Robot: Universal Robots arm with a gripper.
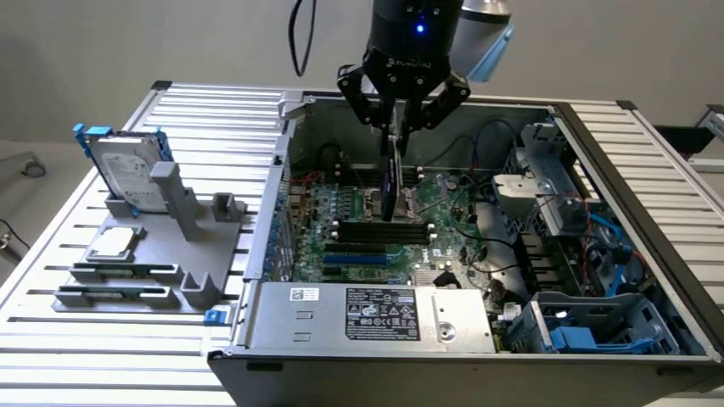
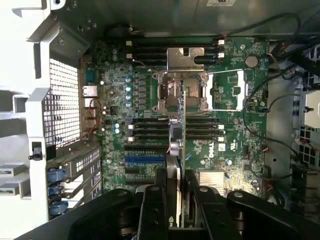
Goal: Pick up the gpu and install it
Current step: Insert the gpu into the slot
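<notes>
The thin black-and-green gpu card (image 1: 392, 182) is being clamped edge-down by the black gripper (image 1: 398, 125) above the green motherboard (image 1: 453, 242): picked up, not yet seated

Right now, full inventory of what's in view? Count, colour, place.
table: one, silver slats, under everything
computer case: one, dark grey, open, on the table
motherboard: one, green, on the case floor
labelled metal box: one, silver, inside the case
gpu: one, black and green, held on edge above the motherboard
fixture: one, grey, on the table, to the exterior view's left of the case
hard drive: one, silver with blue frame, upright in the fixture
CPU chip: one, silver, flat on the fixture
gripper: one, black, above the motherboard, fingers closed on the gpu
</notes>
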